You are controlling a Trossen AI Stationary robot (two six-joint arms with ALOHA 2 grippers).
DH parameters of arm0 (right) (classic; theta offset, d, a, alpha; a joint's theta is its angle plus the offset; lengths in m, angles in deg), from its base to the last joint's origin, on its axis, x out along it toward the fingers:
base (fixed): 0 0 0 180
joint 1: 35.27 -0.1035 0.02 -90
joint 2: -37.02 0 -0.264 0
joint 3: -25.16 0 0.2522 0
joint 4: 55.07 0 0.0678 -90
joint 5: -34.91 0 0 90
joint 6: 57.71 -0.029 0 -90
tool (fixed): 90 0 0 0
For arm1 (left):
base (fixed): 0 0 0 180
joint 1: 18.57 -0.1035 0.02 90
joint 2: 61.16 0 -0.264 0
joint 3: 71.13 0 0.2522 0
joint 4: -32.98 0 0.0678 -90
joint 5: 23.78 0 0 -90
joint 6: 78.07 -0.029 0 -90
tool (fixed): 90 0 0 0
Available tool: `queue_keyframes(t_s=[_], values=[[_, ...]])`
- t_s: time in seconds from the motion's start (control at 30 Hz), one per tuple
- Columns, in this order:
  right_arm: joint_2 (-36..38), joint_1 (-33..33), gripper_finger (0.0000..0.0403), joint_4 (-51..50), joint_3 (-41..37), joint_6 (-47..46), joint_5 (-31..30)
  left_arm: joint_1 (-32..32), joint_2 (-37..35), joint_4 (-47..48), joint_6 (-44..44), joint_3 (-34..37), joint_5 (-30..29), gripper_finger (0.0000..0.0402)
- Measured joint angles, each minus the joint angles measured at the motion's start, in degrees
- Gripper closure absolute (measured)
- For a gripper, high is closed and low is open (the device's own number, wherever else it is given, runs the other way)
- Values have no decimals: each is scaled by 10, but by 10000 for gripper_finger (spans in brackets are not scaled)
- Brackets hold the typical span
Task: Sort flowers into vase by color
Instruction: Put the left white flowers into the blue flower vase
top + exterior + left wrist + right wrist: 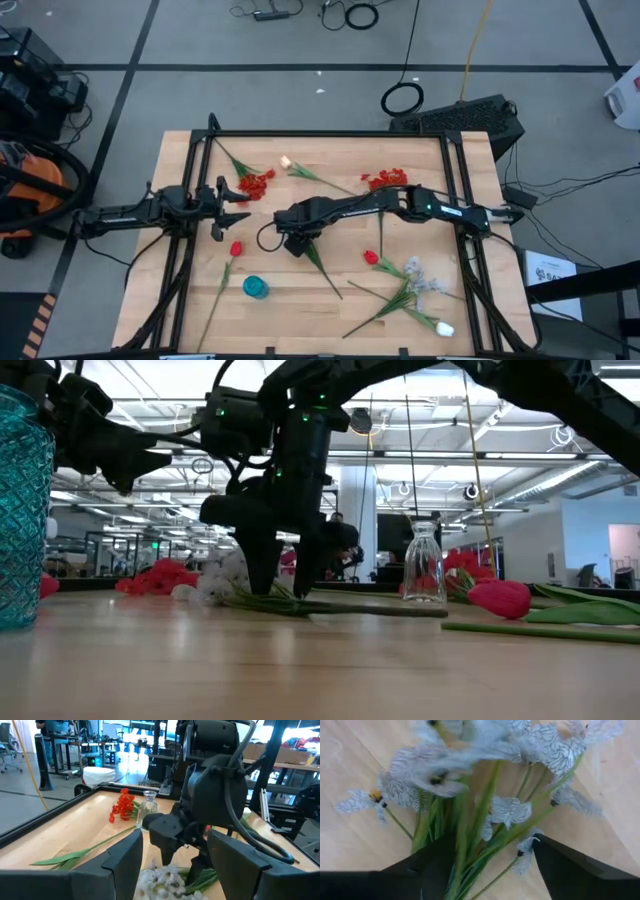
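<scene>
My right gripper [295, 240] reaches to the table's middle and points down, open. Its fingers [262, 572] stand on either side of the green stems [470, 845] of a pale blue-white spray [165, 877], which lies flat on the table with its stem [322, 265] trailing toward the near edge. My left gripper [238, 205] hovers open to the left of it, facing the right gripper [175, 870]. A blue vase [255, 287] stands near the front edge. A clear glass vase [424, 565] stands farther back. My right gripper comes from above, pointing down, with one finger on each side of the spray's stems [485, 855] just below the blossoms, and lies across them. The spray lies on the table. Whether the fingers touch the stems, I cannot tell.
Other flowers lie scattered: red clusters [257, 183] [385, 180], a cream tulip [286, 161] at the far side, red tulips [236, 248] [370, 257], a second pale spray [420, 278] and a cream tulip [444, 328] at the near right. A black frame [330, 133] borders the table.
</scene>
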Motion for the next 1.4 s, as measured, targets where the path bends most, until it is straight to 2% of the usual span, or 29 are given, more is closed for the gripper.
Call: queue_keyframes(t_s=[0.13,0.33,0.4,0.57,0.67,0.83,0.97,1.07,1.17,1.27,1.4], values=[[-7,-1,195,-3,2,0,16,0,0,0,0,0,0,174],[-2,-3,349,-4,0,-20,24,0,0,0,0,0,0,174],[6,-4,386,-11,-2,-19,26,0,0,0,0,0,0,174],[49,-9,385,-30,-5,-16,10,0,0,-1,0,0,0,174],[100,-21,396,-41,-3,11,-45,0,0,0,0,0,0,174],[171,-49,398,-37,-2,86,-176,0,0,0,0,0,0,174],[229,-56,400,-23,-29,138,-188,0,0,0,0,0,0,174],[276,-56,401,15,-100,155,-185,0,0,0,0,0,0,174],[339,-56,401,94,-211,157,-154,0,0,0,0,0,0,174],[419,-58,402,239,-339,166,-110,0,0,0,0,0,0,174],[513,-58,402,519,-500,189,-56,0,0,0,0,0,0,174]])
